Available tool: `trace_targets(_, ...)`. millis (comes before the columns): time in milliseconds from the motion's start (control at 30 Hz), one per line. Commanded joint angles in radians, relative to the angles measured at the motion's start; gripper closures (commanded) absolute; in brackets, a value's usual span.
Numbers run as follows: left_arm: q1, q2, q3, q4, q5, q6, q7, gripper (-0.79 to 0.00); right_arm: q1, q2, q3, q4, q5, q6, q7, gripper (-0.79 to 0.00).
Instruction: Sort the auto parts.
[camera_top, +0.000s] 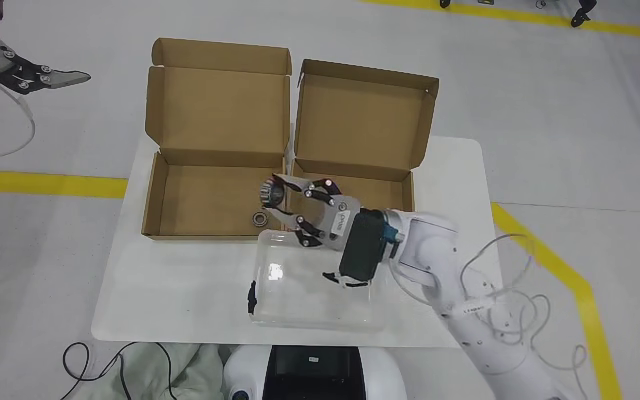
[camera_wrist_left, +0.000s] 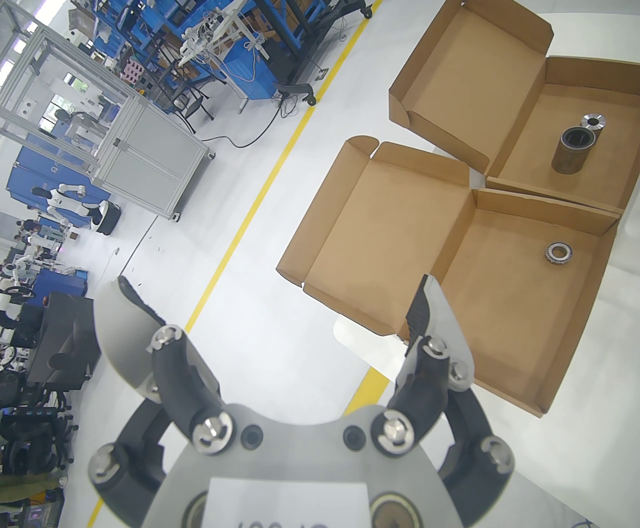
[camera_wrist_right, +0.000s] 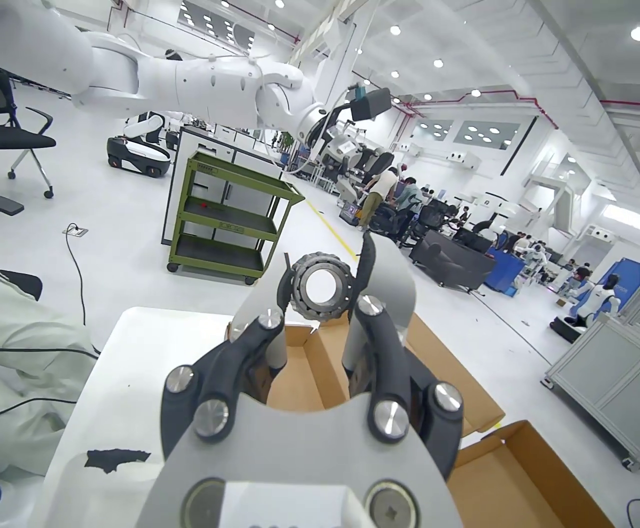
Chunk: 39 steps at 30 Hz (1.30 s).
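My right gripper (camera_top: 282, 196) is shut on a toothed metal bearing (camera_top: 268, 189), holding it over the right side of the left cardboard box (camera_top: 178, 205). In the right wrist view the bearing (camera_wrist_right: 322, 291) sits clamped between the fingertips. A smaller bearing ring (camera_top: 258, 215) lies on that box's floor, also seen as the ring (camera_wrist_left: 558, 252). The right cardboard box (camera_wrist_left: 607, 170) holds a dark cylinder sleeve (camera_wrist_left: 574, 150) and a small silver part (camera_wrist_left: 592, 121). My left gripper (camera_wrist_left: 272, 305) hangs open and empty off the table's far left (camera_top: 48, 76).
A clear plastic bin (camera_top: 300, 300) sits at the table's front, under my right wrist. Both box lids stand open toward the back. The white table (camera_top: 455, 200) has bare room on its right side. A yellow floor line (camera_top: 60, 184) runs past the table.
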Motion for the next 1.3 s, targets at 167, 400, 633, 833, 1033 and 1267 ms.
trace_targets(167, 0.000, 0.000, 0.000, 0.000, 0.000, 0.000, 0.000, -0.785, 0.020, -0.003, 0.002, -0.019, 0.023, -0.002, 0.033, 0.000)
trace_targets(400, 0.000, 0.000, 0.000, 0.000, 0.000, 0.000, 0.000, -0.785, 0.025, -0.003, 0.001, -0.021, 0.023, -0.005, 0.043, 0.000)
trace_targets(633, 0.000, 0.000, 0.000, 0.000, 0.000, 0.000, 0.000, -0.785, 0.021, 0.001, -0.014, -0.016, -0.033, -0.035, 0.044, 0.000)
trace_targets(833, 0.000, 0.000, 0.000, 0.000, 0.000, 0.000, 0.000, -0.785, 0.011, 0.001, -0.029, 0.027, -0.052, -0.041, 0.017, 0.000)
trace_targets(1033, 0.000, 0.000, 0.000, 0.000, 0.000, 0.000, 0.000, -0.785, 0.023, -0.007, -0.078, 0.109, -0.073, -0.025, 0.040, 0.000)
trace_targets(1267, 0.000, 0.000, 0.000, 0.000, 0.000, 0.000, 0.000, -0.785, 0.060, -0.029, -0.152, 0.217, -0.062, -0.006, 0.070, 0.000)
